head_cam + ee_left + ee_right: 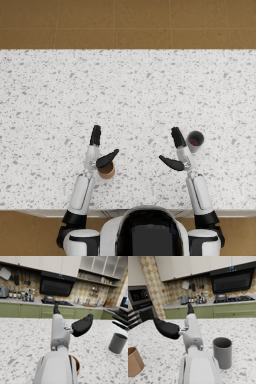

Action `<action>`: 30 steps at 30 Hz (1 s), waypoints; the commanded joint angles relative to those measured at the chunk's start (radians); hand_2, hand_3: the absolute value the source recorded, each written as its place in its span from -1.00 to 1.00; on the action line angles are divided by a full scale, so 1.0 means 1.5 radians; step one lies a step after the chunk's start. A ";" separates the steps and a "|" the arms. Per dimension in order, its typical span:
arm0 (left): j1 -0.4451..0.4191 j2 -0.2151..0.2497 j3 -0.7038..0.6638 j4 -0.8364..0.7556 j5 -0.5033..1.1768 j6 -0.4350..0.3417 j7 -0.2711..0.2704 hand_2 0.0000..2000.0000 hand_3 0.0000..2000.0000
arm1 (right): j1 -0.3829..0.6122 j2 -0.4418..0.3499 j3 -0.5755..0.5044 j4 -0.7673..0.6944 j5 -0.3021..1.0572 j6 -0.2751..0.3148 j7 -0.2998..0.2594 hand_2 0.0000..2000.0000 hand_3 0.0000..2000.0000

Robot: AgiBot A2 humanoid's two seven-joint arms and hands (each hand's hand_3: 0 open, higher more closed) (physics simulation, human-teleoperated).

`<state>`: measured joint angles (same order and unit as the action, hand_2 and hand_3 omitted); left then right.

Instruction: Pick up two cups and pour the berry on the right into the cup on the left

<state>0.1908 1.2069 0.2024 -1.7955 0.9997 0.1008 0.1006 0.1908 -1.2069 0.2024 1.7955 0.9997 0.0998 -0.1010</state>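
Left hand (99, 150): fingers spread, thumb out to the side, holding nothing. The brown cup (106, 171) stands upright on the counter just beside it, by the wrist and under the thumb; whether they touch, cannot tell.

Right hand (176, 150): likewise spread and bare. The grey cup (194, 141) stands upright just to its outer side, near the fingers, not held. Something red shows inside from above, likely the berry (193, 143); too small to be sure.

Step in hand, as I judge it: getting each hand around its cup. Neither cup sits between thumb and fingers yet. The left hand looks to have gone past its cup, so it would need to draw back and lower. The right needs to shift outward so the grey cup sits in the open palm. Close slowly and level, or the cups may tip or skid.

Room: the speckled counter (128, 85) runs wide and bare ahead and between the hands. The brown cup stands near the front edge; nudging it toward the robot risks a fall.
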 commanded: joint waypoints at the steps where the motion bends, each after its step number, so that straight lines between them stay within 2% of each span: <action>1: 0.000 0.000 0.000 0.000 0.000 0.000 0.000 -1.00 -1.00 | 0.000 0.000 0.000 0.000 0.000 0.000 0.000 -1.00 -1.00; 18: 0.000 0.000 0.000 0.000 0.000 0.000 0.000 -1.00 -1.00 | 0.000 0.000 0.000 0.000 0.000 0.000 0.000 -1.00 -1.00; 19: 0.001 0.001 0.020 0.011 0.000 0.000 0.000 -1.00 -1.00 | 0.001 -0.001 0.020 -0.011 0.000 0.000 0.000 -1.00 -1.00; 21: -0.026 -0.010 0.010 -0.020 0.000 -0.033 -0.033 -1.00 -1.00 | -0.009 0.000 -0.003 0.009 0.000 -0.032 0.033 -1.00 -1.00; 23: -0.052 -0.019 -0.012 -0.035 0.000 -0.049 -0.049 -1.00 -1.00 | -0.024 0.003 -0.031 0.022 0.000 -0.049 0.050 -1.00 -1.00; 30: -0.093 -0.023 -0.049 -0.054 0.125 -0.066 -0.065 -1.00 -1.00 | -0.056 -0.001 -0.115 0.015 0.125 -0.065 0.066 -1.00 -1.00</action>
<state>0.0639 1.1813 0.1494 -1.8603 1.2187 0.0019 0.0019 0.1169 -1.2134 0.0749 1.8165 1.2186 0.0018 -0.0019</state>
